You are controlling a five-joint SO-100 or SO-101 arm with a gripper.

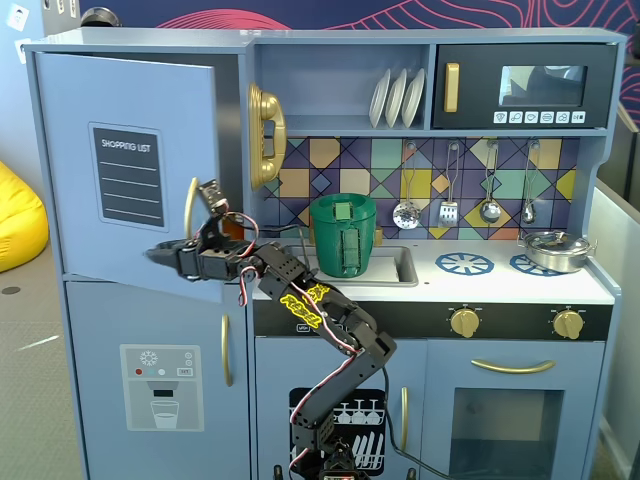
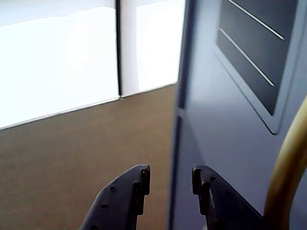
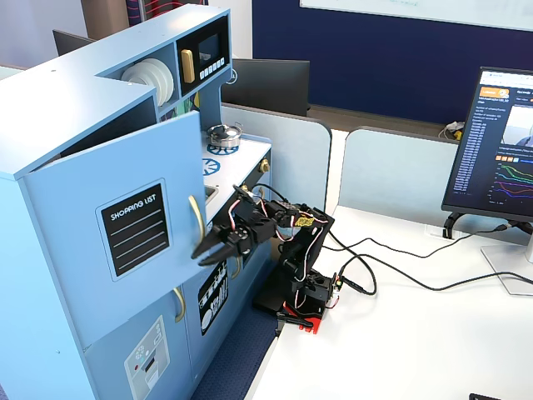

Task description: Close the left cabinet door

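Note:
The left cabinet door (image 1: 130, 170) is light blue with a black "SHOPPING LIST" panel (image 1: 127, 172) and a curved gold handle (image 1: 190, 205). It stands partly open, swung out from the cabinet, as also seen in a fixed view (image 3: 125, 242). My gripper (image 1: 162, 255) is open and empty in front of the door's lower face, just below the handle (image 3: 195, 218). In the wrist view the gripper (image 2: 170, 175) has one finger over the door face (image 2: 225, 120) and one over the floor. The handle (image 2: 288, 167) is at the right. Contact with the door cannot be told.
Below is a light-blue door with an ice/water dispenser panel (image 1: 160, 385). A gold phone (image 1: 266, 135) hangs beside the cabinet and a green pot (image 1: 343, 235) sits in the sink. The arm's base (image 3: 304, 296) stands on a white table with cables and a monitor (image 3: 491, 150).

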